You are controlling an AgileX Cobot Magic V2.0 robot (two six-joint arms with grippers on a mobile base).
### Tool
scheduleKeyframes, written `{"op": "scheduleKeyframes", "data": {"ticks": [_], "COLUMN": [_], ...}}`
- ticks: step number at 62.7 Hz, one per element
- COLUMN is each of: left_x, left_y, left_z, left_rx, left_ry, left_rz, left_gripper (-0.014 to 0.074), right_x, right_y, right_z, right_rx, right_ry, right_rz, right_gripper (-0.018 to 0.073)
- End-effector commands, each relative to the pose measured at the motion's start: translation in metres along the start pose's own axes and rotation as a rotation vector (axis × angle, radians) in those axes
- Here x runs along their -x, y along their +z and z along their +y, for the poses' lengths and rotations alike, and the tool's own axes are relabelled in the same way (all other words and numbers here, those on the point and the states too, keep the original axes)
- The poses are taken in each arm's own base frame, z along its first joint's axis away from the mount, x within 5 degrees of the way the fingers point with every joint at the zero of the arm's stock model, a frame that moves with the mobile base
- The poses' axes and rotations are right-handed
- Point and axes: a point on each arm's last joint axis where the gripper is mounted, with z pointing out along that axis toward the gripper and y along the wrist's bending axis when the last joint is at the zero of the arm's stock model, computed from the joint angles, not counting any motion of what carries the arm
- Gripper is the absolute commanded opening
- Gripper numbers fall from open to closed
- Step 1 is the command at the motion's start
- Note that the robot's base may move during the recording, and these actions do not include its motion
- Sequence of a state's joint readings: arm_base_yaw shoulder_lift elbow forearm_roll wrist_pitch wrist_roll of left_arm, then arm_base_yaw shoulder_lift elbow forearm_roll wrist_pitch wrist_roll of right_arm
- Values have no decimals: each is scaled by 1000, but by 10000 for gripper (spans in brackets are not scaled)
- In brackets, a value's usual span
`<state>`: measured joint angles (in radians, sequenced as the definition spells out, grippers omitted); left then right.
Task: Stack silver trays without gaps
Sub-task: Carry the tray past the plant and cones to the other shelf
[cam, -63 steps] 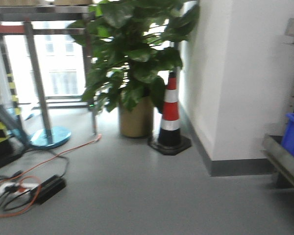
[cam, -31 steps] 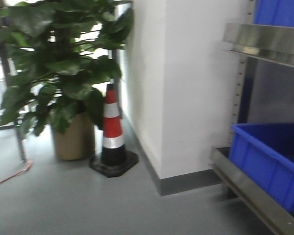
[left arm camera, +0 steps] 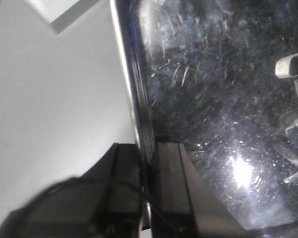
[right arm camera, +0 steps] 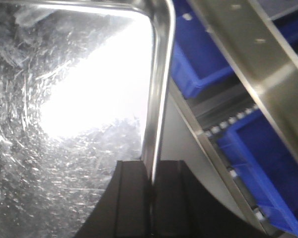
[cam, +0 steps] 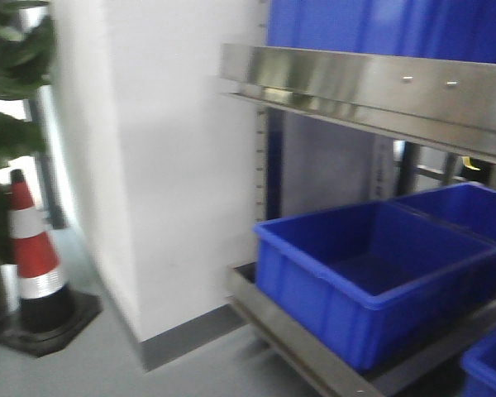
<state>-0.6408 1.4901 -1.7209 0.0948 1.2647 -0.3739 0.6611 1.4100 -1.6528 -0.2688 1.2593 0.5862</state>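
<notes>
A silver tray (left arm camera: 213, 99) fills the right of the left wrist view, its scratched shiny bottom facing the camera. My left gripper (left arm camera: 148, 163) is shut on its thin left rim (left arm camera: 134, 89), one black finger on each side. In the right wrist view a silver tray (right arm camera: 64, 124) fills the left, glaring with light. My right gripper (right arm camera: 151, 173) is shut on its right rim (right arm camera: 159, 89). I cannot tell whether both hold one tray. No tray or gripper shows in the front view.
A steel shelf unit stands ahead on the right, with a long steel rail (cam: 364, 83) and deep blue bins (cam: 372, 281). A white pillar (cam: 174, 165) is left of it, then a striped cone (cam: 33, 265) and plant leaves (cam: 8, 83). Blue bins (right arm camera: 198, 59) lie beyond the right rim.
The front view has swung to the right: the plant and cone slid to the left edge, and more of the shelf with blue bins came into view.
</notes>
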Motion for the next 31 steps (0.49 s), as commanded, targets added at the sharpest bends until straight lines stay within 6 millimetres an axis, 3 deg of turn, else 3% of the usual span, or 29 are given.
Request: {"op": "scheduleKeyframes", "data": {"ticks": [1,31], "left_x": [-6,-6], "left_y": [-24,-24], "left_z": [-9,-9], "left_rx": [-95,-95], "left_ry": [13,13], "left_rz": [5,5], "left_gripper": [-48,-48], "right_x": [-1,-1], "right_y": [-23,-23], "right_z": [-1,-1], "right_rx": [49,49], "right_ry": [9,9], "right_rz": [-11,-11], "right_gripper": [55,55]}}
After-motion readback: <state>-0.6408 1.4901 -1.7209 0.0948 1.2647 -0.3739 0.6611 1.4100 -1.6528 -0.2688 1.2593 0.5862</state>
